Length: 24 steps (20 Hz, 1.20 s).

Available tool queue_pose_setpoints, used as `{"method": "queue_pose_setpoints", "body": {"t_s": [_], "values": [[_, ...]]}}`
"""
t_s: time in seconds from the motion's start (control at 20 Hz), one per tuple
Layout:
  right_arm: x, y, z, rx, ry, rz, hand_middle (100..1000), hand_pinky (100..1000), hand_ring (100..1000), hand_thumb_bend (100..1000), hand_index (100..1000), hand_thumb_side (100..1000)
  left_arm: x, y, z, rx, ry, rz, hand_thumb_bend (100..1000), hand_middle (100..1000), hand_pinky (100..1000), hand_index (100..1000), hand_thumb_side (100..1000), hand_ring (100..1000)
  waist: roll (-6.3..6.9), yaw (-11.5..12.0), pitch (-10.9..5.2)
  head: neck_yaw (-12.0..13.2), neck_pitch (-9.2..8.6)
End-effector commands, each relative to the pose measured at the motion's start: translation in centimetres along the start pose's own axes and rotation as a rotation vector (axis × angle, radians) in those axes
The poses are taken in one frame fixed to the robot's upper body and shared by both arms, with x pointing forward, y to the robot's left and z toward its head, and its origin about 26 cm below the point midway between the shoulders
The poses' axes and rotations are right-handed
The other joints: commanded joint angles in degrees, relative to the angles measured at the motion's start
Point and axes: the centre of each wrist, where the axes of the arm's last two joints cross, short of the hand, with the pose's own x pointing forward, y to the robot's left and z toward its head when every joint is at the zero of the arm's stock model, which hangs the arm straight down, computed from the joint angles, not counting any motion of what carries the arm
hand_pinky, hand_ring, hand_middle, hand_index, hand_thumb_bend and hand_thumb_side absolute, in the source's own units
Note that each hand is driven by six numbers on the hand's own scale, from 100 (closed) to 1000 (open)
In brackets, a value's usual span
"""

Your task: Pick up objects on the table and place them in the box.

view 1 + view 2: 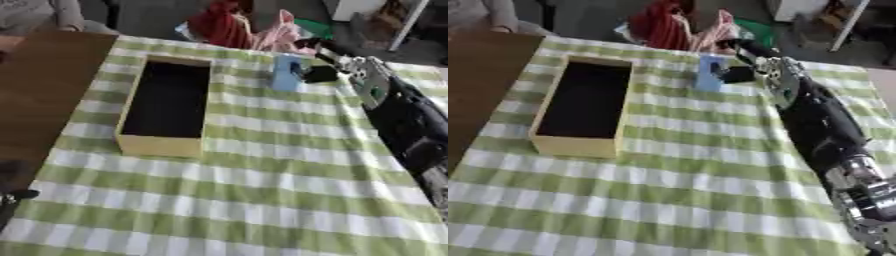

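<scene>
blue block (286,72) upright, long axis vertical, at open right robot hand (322,70) to the right of wooden box (163,146)

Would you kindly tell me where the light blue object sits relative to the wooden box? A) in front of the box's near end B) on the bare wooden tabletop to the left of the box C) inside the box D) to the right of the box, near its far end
D: the light blue object stands on the checked cloth to the right of the wooden box, with the right robot hand at it.
</scene>
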Motion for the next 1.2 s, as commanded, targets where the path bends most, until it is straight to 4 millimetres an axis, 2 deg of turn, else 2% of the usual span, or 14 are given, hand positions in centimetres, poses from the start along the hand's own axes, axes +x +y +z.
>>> {"method": "queue_pose_setpoints", "body": {"t_s": [0.05, 0.25, 0.45, 0.9, 1.2], "values": [[-0.2, -2.6, 0.5, -0.022, -0.003, 0.042, 924, 871, 1000, 100, 1000, 608, 0.6, 0.4, -0.1, 0.001, -0.017, -0.016, 100, 752, 649, 690, 581, 875, 0.30, -0.1, -1.25, -0.1, -0.47], [0.1, -2.5, 0.4, 0.039, -0.012, 0.064, 940, 880, 1000, 123, 1000, 620, 0.6, 0.3, -0.2, -0.001, -0.018, -0.015, 100, 752, 649, 690, 582, 875, 0.35, -0.2, -1.23, -0.1, -0.47], [0.5, -2.4, 0.2, 0.095, -0.009, 0.114, 952, 887, 1000, 170, 1000, 592, 0.6, 0.3, -0.2, 0.000, -0.019, -0.014, 100, 752, 649, 690, 579, 875, 0.48, -0.2, -1.13, -0.2, -0.62], [0.9, -1.9, -0.1, 0.055, 0.005, 0.171, 952, 885, 1000, 157, 1000, 530, 0.6, 0.3, -0.2, -0.001, -0.025, -0.013, 100, 751, 649, 689, 575, 876, 0.79, 0.4, -0.72, -0.4, -1.12], [0.5, -1.2, -0.1, 0.045, 0.026, 0.187, 947, 883, 1000, 141, 1000, 536, 0.6, 0.2, -0.2, -0.002, -0.027, -0.014, 100, 751, 650, 689, 576, 876, 0.81, 0.5, -0.39, -0.5, -1.30]]}}
